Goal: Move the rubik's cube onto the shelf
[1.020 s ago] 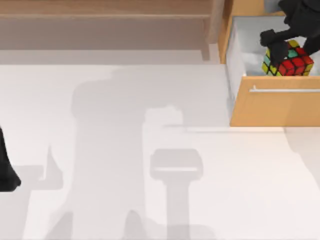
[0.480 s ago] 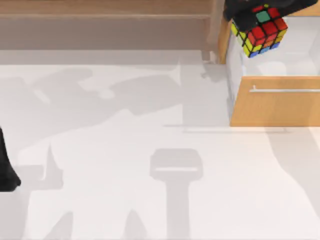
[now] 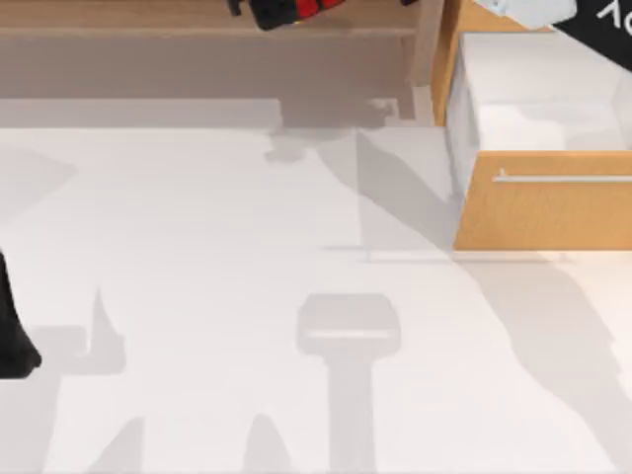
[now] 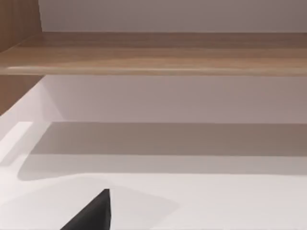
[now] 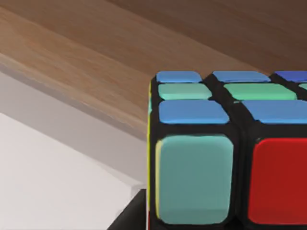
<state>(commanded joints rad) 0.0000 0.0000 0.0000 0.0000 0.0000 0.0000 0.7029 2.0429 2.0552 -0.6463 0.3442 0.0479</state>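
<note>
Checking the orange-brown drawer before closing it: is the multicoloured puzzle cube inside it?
No, the open drawer shows bare white, and the cube is over the light-brown wooden shelf board.

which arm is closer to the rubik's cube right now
Right. The right tool is at the rubik's cube over the shelf; the left arm sits parked at the table's left edge, far from it.

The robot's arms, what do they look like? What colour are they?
Mostly black. The left arm is a plain black, angular shape at the table's left edge. The right arm at the top right is black too, with a white part and a small white marking on it. No cables can be seen.
</note>
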